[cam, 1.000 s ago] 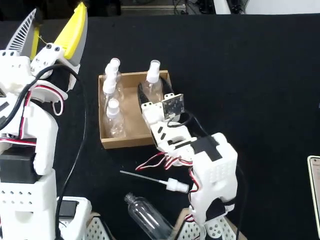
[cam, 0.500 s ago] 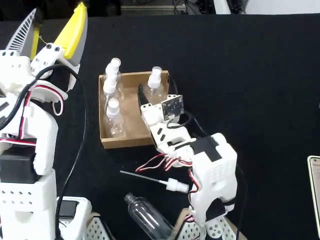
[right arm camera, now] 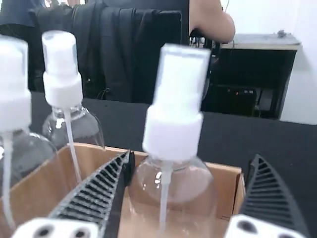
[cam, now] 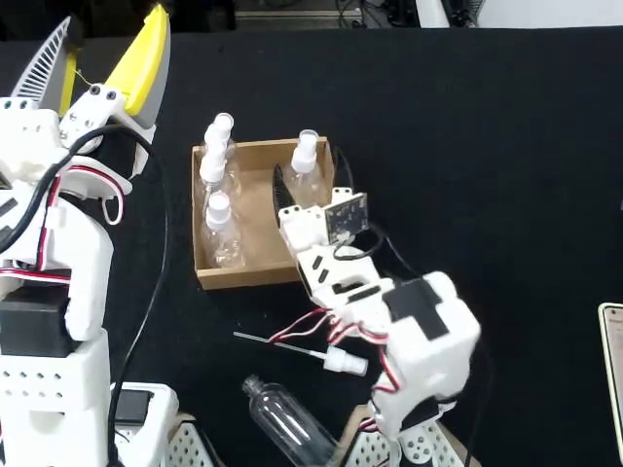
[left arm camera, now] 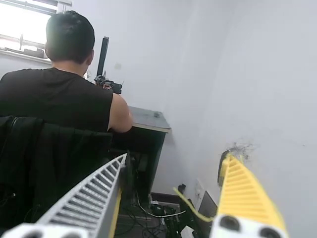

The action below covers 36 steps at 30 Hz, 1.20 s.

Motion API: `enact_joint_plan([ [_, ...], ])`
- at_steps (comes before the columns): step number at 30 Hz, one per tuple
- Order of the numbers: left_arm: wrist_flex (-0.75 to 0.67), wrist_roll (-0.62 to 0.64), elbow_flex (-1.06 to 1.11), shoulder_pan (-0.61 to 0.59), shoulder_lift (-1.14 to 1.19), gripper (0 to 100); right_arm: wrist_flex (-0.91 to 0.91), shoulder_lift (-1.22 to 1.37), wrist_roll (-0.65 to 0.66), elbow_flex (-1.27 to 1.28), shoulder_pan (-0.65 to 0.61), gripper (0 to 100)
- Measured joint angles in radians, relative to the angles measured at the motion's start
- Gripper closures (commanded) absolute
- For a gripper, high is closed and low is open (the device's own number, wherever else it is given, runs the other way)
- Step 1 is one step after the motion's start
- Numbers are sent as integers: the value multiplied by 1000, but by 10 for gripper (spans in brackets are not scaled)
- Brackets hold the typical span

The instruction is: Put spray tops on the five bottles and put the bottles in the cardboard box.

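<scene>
**Clear plastic, light and quick to tip: a capped bottle stands between spread jaws**

Clear, thin-walled and empty, the bottle standing between the jaws of the right claw looks almost weightless. Its white spray head probably makes it top-heavy. The claw is spread wide and grips nothing, and a gap shows on each side of the bottle. The bottle stands upright in the cardboard box, in the corner directly ahead of the claw. Three other capped bottles stand along the box's far side from it.

The smooth wall is likely to be slippery and to dent under a hard squeeze, so a gentle grip on the round body just under the shoulder would suit best.

Behind the claw, near the arm's base, an uncapped bottle lies on the black bench, where it is likely to roll. Close by lies a loose spray top, whose thin tube looks bendy, so the white head is the safer place to hold.

The left claw is raised well away from the box, open and empty
</scene>
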Motion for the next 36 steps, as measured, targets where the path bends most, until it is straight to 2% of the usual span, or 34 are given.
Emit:
enact_joint_plan([
  [8,0,0,0,0,0,726,290,-285,-49,107,0,681],
  [16,0,0,0,0,0,726,775,-674,-51,158,2,684],
  [18,0,0,0,0,0,726,921,-769,-51,158,2,728],
  [20,0,0,0,5,0,726,1071,-856,-51,160,2,832],
  [22,0,0,0,5,0,726,1214,-928,-51,158,0,982],
  [23,0,0,0,5,0,726,1275,-957,-51,158,2,988],
  [25,0,0,0,5,0,726,1373,-997,-51,146,21,942],
  [28,0,0,0,5,0,726,1476,-1014,-51,110,75,991],
  [36,0,0,0,8,0,726,1691,-911,-51,-86,80,989],
])
